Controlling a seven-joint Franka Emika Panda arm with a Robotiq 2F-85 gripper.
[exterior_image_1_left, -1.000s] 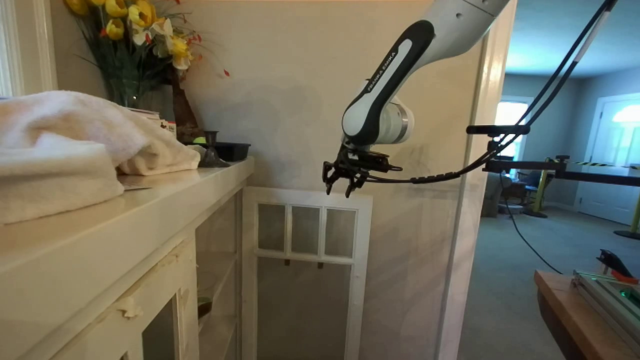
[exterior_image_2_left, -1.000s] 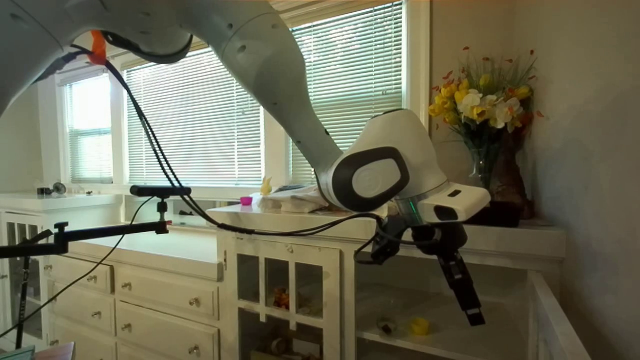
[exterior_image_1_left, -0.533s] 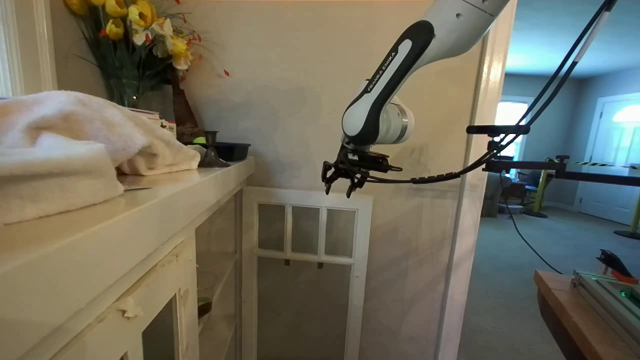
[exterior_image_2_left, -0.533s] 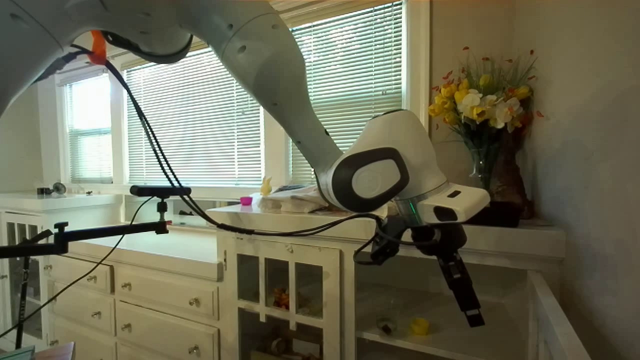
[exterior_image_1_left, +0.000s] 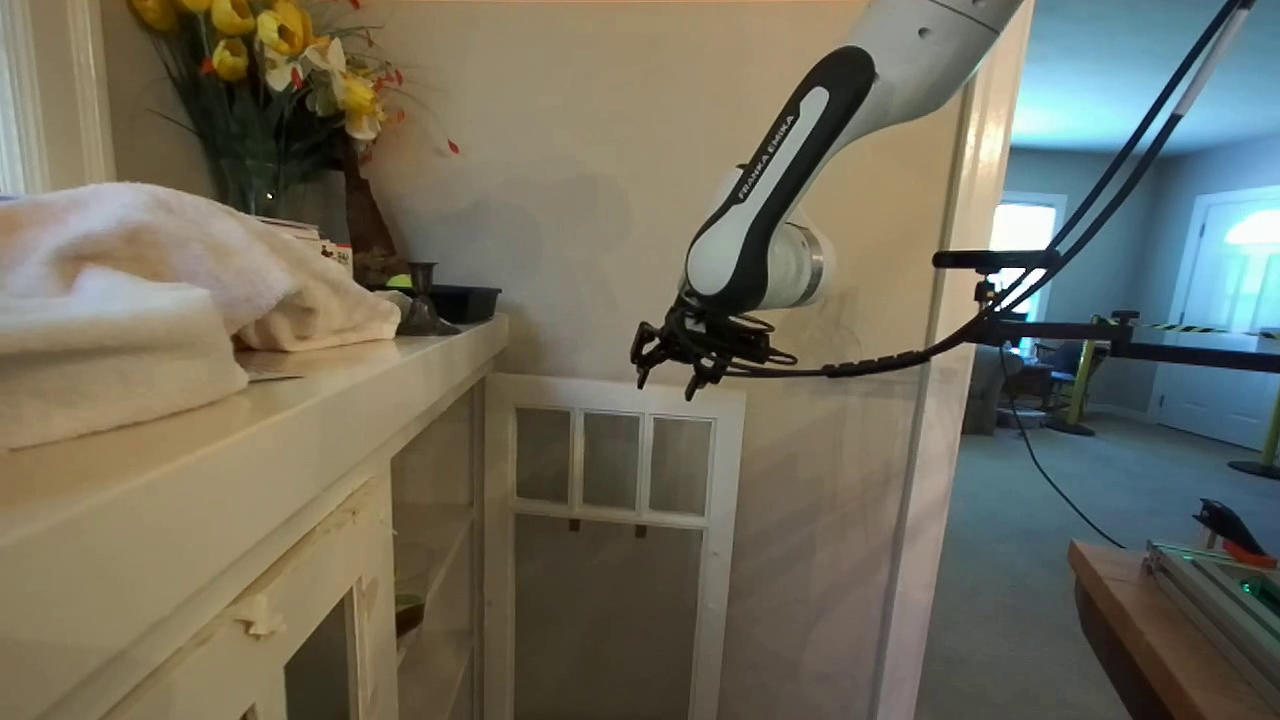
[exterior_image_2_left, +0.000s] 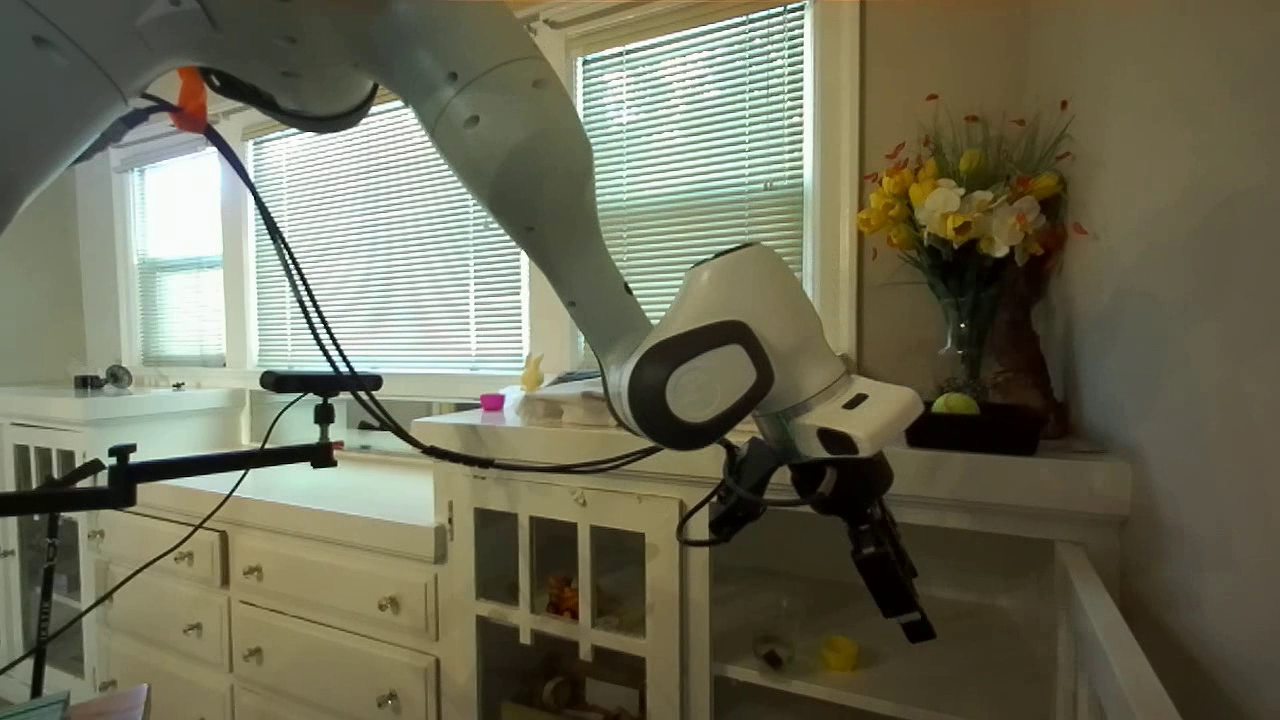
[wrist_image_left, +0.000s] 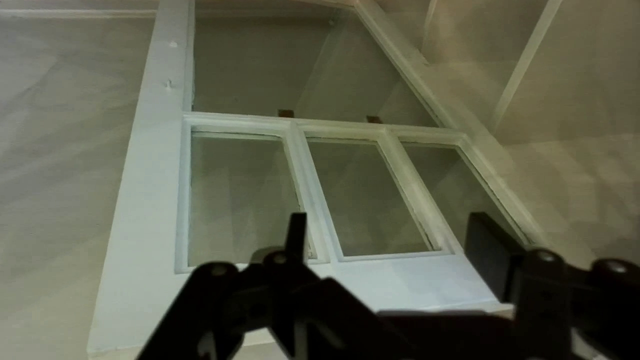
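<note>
Cab (exterior_image_2_left: 694, 580) nr grpr (wrist_image_left: 389, 237): ylw cup (exterior_image_2_left: 840, 653) | tray (exterior_image_2_left: 965, 433): grn ball (exterior_image_2_left: 956, 403) | vase (exterior_image_2_left: 962, 335): flwrs (exterior_image_2_left: 945, 208)

I count one arm (exterior_image_2_left: 550, 210), one gripper (wrist_image_left: 385, 230), two fingers (wrist_image_left: 492, 255). My wrist view has one glass door (wrist_image_left: 150, 200) — three small panes (wrist_image_left: 367, 195), one big pane (wrist_image_left: 295, 65), two brown tabs (wrist_image_left: 286, 113). In an exterior view I get three windows (exterior_image_2_left: 390, 240), one clear vase (exterior_image_2_left: 965, 345), one ball (exterior_image_2_left: 955, 403), one black tray (exterior_image_2_left: 972, 430), one pink cup (exterior_image_2_left: 492, 401), one yellow cup (exterior_image_2_left: 840, 653), one yellow figurine (exterior_image_2_left: 532, 373). Flowers (exterior_image_2_left: 960, 215) overlap too much — can't get a number.
</note>
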